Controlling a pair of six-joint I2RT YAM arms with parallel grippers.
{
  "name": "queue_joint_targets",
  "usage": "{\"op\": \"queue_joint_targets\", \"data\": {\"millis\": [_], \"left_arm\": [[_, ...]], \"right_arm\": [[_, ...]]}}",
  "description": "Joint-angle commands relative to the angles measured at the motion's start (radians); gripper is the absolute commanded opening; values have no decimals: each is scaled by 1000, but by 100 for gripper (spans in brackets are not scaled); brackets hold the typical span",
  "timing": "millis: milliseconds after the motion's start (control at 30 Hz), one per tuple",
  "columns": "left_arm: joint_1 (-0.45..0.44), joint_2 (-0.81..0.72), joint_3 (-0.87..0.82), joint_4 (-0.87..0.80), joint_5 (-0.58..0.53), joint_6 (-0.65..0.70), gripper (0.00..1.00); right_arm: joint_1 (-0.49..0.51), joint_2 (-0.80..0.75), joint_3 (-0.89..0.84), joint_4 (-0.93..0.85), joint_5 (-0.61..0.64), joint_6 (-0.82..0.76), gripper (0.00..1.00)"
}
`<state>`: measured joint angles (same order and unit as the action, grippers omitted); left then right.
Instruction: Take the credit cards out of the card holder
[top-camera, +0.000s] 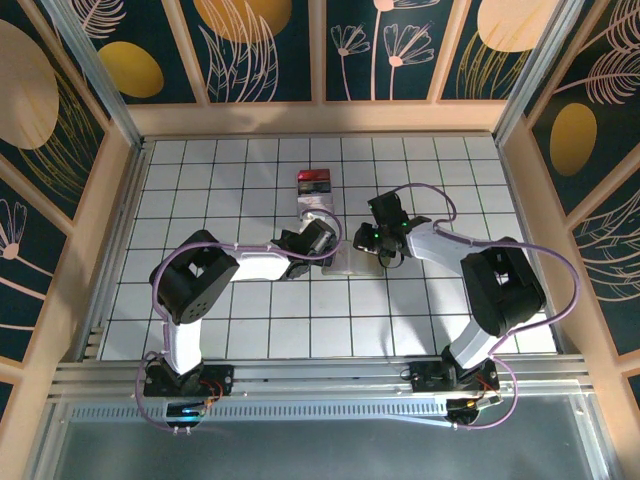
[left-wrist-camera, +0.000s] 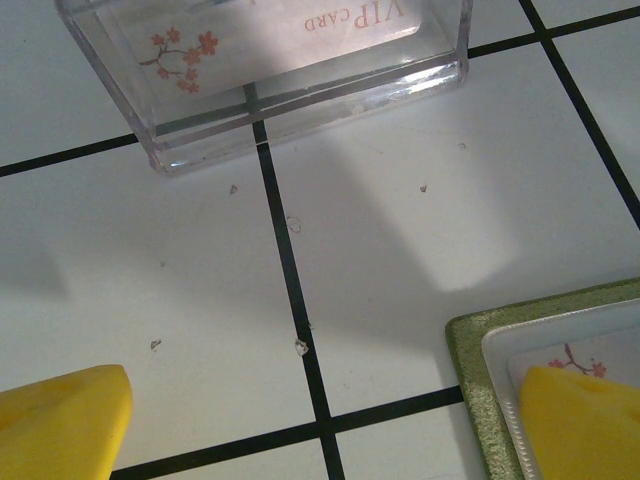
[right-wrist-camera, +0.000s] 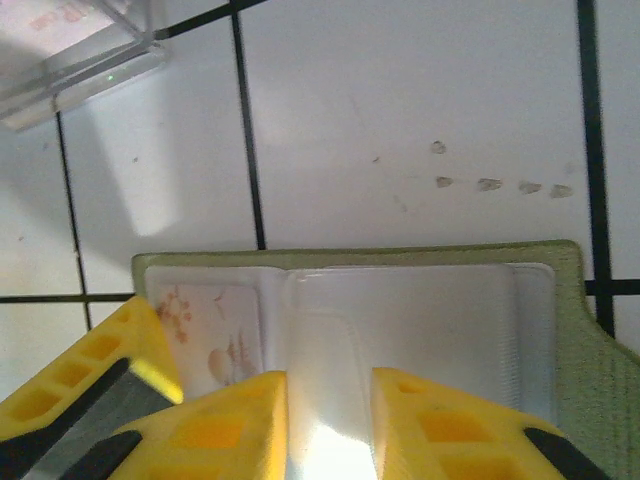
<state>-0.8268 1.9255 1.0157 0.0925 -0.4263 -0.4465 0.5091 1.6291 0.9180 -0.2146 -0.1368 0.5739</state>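
Note:
The olive-green card holder (top-camera: 350, 264) lies open on the white tiles between my two grippers, pale clear sleeves up. Its green edge (left-wrist-camera: 468, 372) and part of its inside (right-wrist-camera: 570, 330) show in the wrist views. A white credit card with a pink flower print (right-wrist-camera: 215, 330) sits in the left sleeve. My left gripper (left-wrist-camera: 325, 405) is wide open, one fingertip (left-wrist-camera: 580, 420) over that flowered corner, the other over bare tile. My right gripper (right-wrist-camera: 330, 390) is still closing, its fingers apart over a glossy clear sleeve lying in the holder. Whether a card is inside it, I cannot tell.
A clear plastic box (left-wrist-camera: 300, 100) with a white VIP card in it stands just beyond the holder (top-camera: 313, 205). Behind it is a small box with red and black contents (top-camera: 315, 181). Wooden walls bound the tiled floor on three sides.

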Motion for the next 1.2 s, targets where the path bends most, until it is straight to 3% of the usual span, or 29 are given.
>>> {"op": "queue_joint_targets", "data": {"millis": [0, 333, 500, 800, 1167], "left_arm": [[2, 25, 9, -30, -3, -12, 99], [3, 24, 14, -34, -6, -11, 99], [2, 24, 15, -40, -11, -14, 99], [2, 6, 4, -59, -25, -42, 99], [-7, -45, -80, -30, 56, -104, 99]], "right_arm": [[-4, -41, -5, 24, -50, -5, 26], [-4, -11, 4, -63, 78, 12, 20], [-5, -9, 9, -121, 192, 3, 23], [20, 46, -22, -112, 216, 10, 28], [27, 11, 60, -195, 323, -43, 31]]}}
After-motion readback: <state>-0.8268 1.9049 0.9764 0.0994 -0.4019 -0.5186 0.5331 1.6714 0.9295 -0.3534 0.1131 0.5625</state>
